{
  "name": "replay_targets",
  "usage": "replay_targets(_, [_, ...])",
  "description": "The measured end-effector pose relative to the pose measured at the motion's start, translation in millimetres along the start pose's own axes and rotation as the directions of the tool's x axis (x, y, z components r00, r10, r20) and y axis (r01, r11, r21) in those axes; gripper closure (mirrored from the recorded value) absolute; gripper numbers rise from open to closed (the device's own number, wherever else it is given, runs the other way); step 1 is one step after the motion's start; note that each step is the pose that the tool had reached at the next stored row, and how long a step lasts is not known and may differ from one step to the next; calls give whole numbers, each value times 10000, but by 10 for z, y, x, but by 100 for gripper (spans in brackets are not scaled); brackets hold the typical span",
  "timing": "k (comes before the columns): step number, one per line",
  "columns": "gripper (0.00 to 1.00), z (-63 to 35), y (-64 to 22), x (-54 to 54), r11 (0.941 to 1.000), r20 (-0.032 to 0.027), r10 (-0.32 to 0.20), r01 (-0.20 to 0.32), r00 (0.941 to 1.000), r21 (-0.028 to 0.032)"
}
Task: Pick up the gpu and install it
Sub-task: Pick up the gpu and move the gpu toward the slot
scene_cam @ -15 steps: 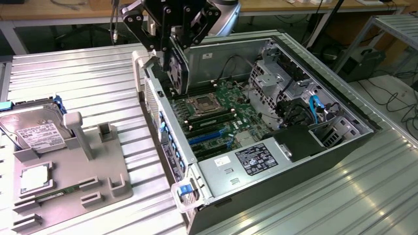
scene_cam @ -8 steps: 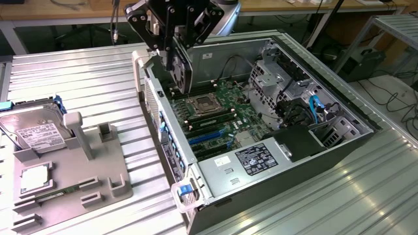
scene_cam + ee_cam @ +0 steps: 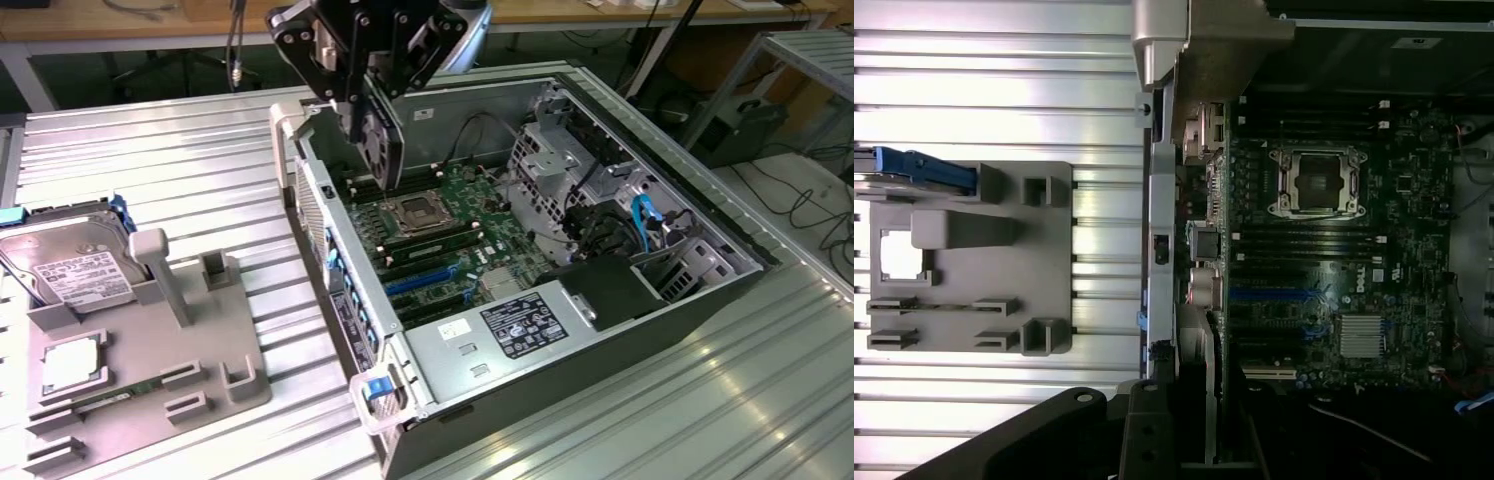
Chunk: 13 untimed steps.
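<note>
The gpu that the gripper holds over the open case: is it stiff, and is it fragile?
Probably stiff: the gpu hangs straight below the gripper, with no sag. Probably fragile: it is a thin card, so a knock on the case could harm it.

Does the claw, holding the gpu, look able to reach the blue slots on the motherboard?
Probably yes: the claw holds the gpu above the open case, and nothing covers the blue slots.
</note>
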<state>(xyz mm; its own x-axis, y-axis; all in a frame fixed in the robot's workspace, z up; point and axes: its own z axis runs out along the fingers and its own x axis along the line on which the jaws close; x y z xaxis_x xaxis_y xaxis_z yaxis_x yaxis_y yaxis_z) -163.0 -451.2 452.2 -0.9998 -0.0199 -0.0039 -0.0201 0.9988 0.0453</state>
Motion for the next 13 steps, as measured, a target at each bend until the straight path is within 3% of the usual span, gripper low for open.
replay_targets(13, [72,2,-3,-131,10000,1,0,0,10000,-1])
